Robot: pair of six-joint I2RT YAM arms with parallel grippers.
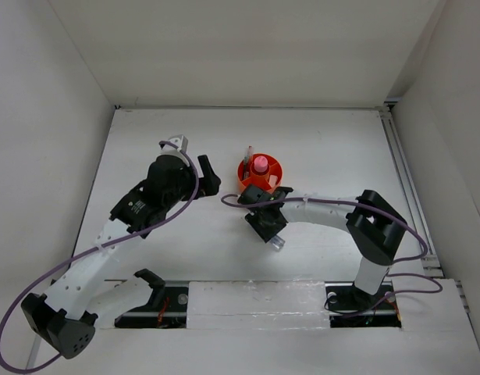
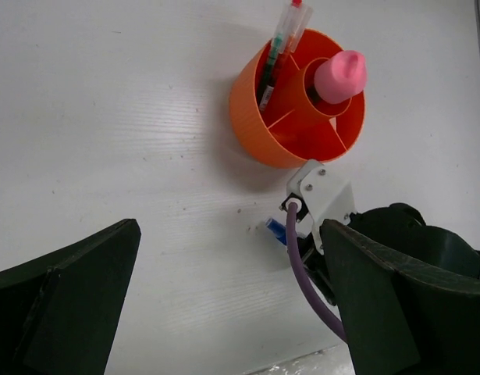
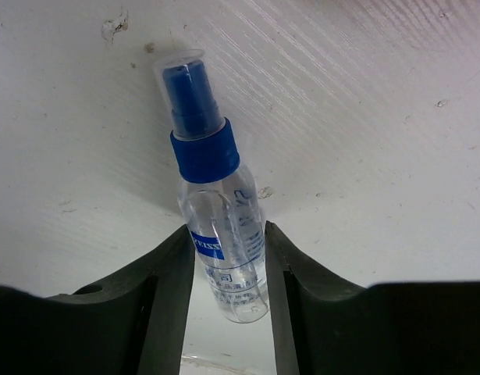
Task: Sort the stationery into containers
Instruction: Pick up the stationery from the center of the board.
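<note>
The tube with blue cap (image 3: pixel 220 234) is squeezed by the right jaws on the desk (image 2: pixel 107 117) (just beside the orange organizer (image 2: pixel 251 129)). The left jaws are held wide open, empty.

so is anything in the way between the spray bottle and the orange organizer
Nothing visible. The right gripper grips the spray bottle, and the table up to the orange organizer is bare. The pink tube fills its central well, pens one section; another section holds a small pale block.
</note>
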